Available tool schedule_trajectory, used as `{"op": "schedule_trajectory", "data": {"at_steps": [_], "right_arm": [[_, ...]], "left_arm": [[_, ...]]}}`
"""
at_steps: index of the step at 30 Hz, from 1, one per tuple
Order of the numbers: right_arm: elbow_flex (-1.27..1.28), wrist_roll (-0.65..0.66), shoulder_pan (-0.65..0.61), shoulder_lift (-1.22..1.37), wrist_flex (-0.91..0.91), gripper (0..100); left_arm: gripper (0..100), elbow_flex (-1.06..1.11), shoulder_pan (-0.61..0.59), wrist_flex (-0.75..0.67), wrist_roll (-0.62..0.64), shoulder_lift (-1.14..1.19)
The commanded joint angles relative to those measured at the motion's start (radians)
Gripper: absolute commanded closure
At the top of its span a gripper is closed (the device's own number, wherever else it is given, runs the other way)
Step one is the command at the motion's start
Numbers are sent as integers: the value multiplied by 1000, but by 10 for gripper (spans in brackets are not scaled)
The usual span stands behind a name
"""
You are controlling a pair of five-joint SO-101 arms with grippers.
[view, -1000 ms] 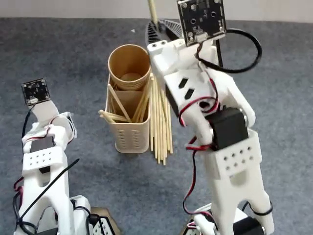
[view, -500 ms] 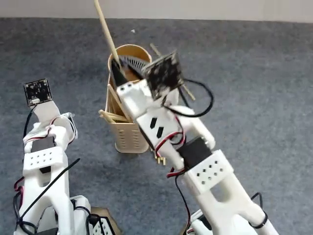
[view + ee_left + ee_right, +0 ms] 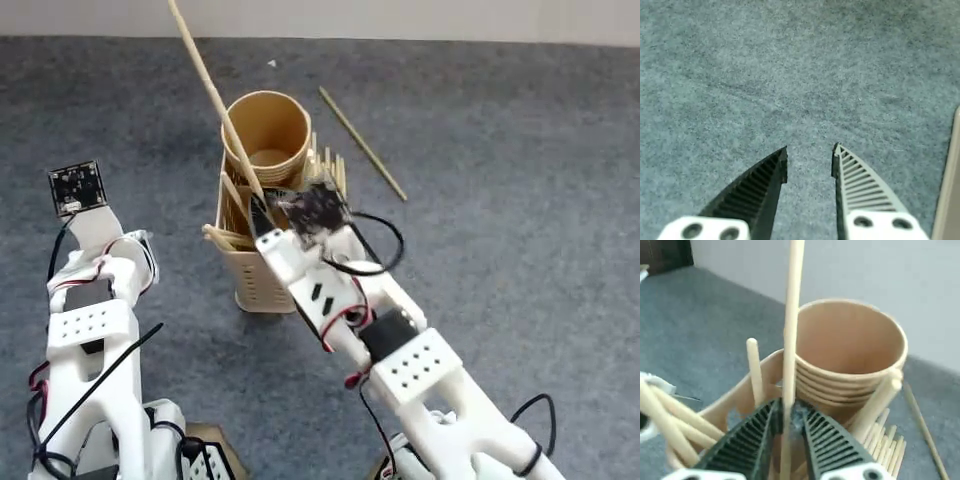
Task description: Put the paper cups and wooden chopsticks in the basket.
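Grey carpet (image 3: 150, 130) open left of the basket (image 3: 262, 285); right gripper (image 3: 789, 415) clamps a chopstick (image 3: 208, 85) above it, paper cups (image 3: 265, 150) beyond. Left gripper (image 3: 809, 160) parted, near left, seemingly unobstructed.

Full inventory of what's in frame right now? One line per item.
basket: one, beige, on the carpet between the arms
paper cups: one nested stack, tan, in the basket's far compartment
held chopstick: one, pale wood, tilted over the basket
chopsticks in basket: several, pale wood, near compartment
chopstick pile: several, pale wood, beside the basket
loose chopstick: one, pale wood, on the carpet, apart
carpet: grey, under everything
left gripper: open, over carpet
right gripper: shut on the held chopstick
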Motion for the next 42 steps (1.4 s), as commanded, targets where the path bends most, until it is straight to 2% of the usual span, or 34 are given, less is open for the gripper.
{"op": "schedule_trajectory", "data": {"at_steps": [1, 6, 9, 14, 20, 25, 28, 31, 37, 42], "right_arm": [[77, 14, 5, -110, -15, 992], [196, 15, 7, -260, -7, 981], [193, 54, 4, -320, 76, 898], [-58, 81, 4, -311, 332, 794], [-361, 80, 19, -302, 608, 789], [-479, -18, 194, -294, 765, 789], [-449, -49, 303, -269, 837, 789], [-352, -48, 331, -176, 839, 789], [-174, -133, 309, 122, 576, 789], [-170, -176, 255, 363, 456, 789]], "left_arm": [[825, -2, 15, -15, -9, -4], [825, -2, 16, -15, -9, -4], [825, -2, 16, -15, -9, -4], [825, -2, 18, -15, -9, -2], [825, -2, 18, -15, -9, -2], [825, -2, 18, -15, -9, -2], [825, -2, 18, -15, -9, -2], [825, -2, 18, -15, -9, -2], [825, -1, 28, -14, -9, -2], [825, -1, 28, -14, -9, -2]]}}
